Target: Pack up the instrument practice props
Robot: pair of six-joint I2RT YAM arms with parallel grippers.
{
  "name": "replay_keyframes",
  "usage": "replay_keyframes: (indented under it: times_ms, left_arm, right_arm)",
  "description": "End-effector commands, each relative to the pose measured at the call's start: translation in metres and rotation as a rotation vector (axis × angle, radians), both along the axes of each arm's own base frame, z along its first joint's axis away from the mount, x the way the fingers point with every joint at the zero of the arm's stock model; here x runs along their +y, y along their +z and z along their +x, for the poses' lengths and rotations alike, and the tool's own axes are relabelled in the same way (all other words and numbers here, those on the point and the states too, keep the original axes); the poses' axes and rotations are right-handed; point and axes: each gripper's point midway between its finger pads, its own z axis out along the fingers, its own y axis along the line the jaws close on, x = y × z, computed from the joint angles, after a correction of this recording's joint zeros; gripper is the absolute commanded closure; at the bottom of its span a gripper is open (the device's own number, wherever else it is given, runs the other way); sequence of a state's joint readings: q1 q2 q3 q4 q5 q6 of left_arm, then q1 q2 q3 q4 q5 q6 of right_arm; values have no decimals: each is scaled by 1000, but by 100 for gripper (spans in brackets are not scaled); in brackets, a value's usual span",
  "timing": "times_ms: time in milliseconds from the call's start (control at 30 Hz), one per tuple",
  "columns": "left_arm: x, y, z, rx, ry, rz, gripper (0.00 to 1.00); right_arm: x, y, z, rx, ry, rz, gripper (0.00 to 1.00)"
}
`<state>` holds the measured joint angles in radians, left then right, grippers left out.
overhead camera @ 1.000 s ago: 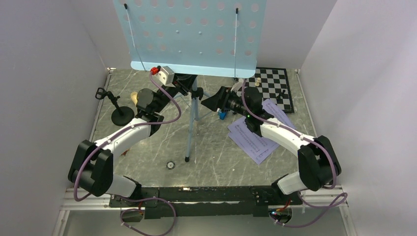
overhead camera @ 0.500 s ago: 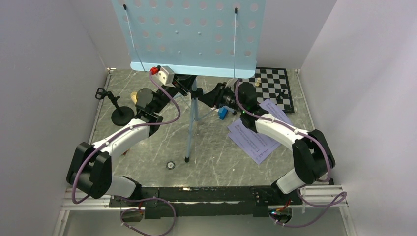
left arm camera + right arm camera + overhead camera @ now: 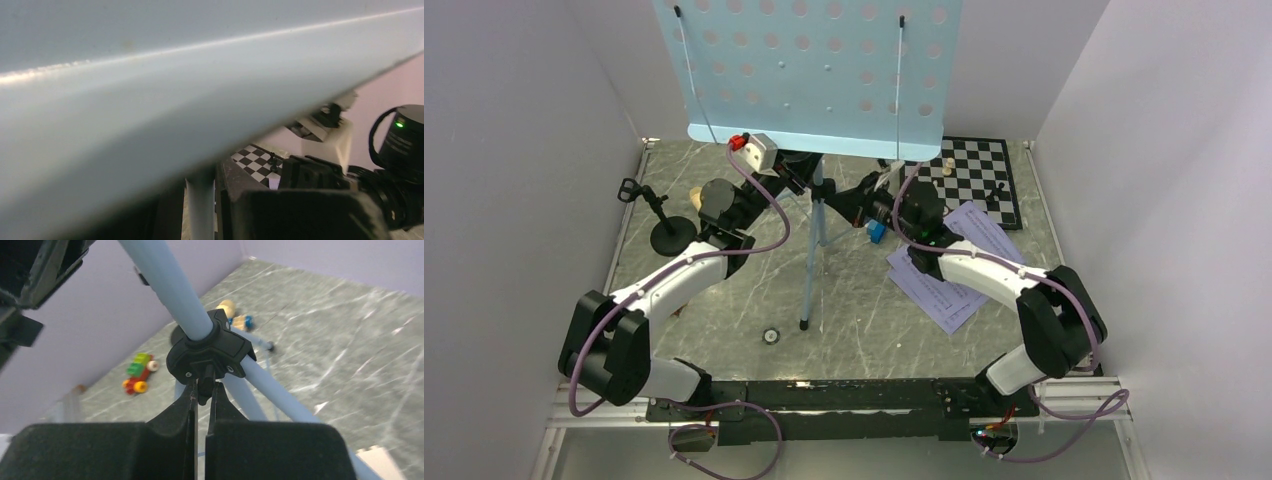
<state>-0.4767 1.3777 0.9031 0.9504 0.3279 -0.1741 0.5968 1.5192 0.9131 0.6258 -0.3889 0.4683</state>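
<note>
The light-blue music stand stands mid-table, its perforated desk (image 3: pixel 814 70) at the back and its pole (image 3: pixel 810 262) running down to tripod legs. My left gripper (image 3: pixel 808 180) is shut on the pole (image 3: pixel 200 210) just under the desk, whose underside (image 3: pixel 150 75) fills the left wrist view. My right gripper (image 3: pixel 204 386) is shut on the small black knob of the tripod hub (image 3: pixel 210 352); from above it (image 3: pixel 856 203) sits right of the pole. Lavender sheet-music pages (image 3: pixel 954 270) lie at the right. The tan microphone (image 3: pixel 695 197) and black mic stand (image 3: pixel 671 235) are at the left.
A chessboard (image 3: pixel 979 170) with pieces lies at the back right. A blue block (image 3: pixel 877 231) sits by the right wrist. A toy car (image 3: pixel 137 372) of coloured blocks is near the left wall. A small ring (image 3: pixel 771 336) lies on the table in front of the stand.
My right gripper moved left to the stand's hub and closed on its knob. The left arm has stayed on the pole.
</note>
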Motion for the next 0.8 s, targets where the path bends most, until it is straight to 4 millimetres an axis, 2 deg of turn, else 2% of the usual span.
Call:
replay_keyframes:
  times_ms: [0,100,300,567,667,767]
  left_arm:
    - [-13,-18,-16,65,-86,52,100]
    - [-11,-19,-17,70,-85,54,100]
    - [-10,-23,-21,80,-86,59,100]
    - [-12,-28,-21,104,-98,50,100]
    - [-12,-31,-20,111,-101,45,100]
    - [-13,-32,-19,121,-103,37,100]
  right_arm:
    - [-20,-21,26,-283,-214,-258,100]
    - [-27,-31,29,-380,-274,-387,100]
    - [-37,-34,31,-579,-373,-616,100]
    - [-40,-12,15,-911,-509,-896,100]
    - [-32,-11,6,-1069,-548,-1054,100]
    - [-27,-8,-1,-1150,-598,-1115,100]
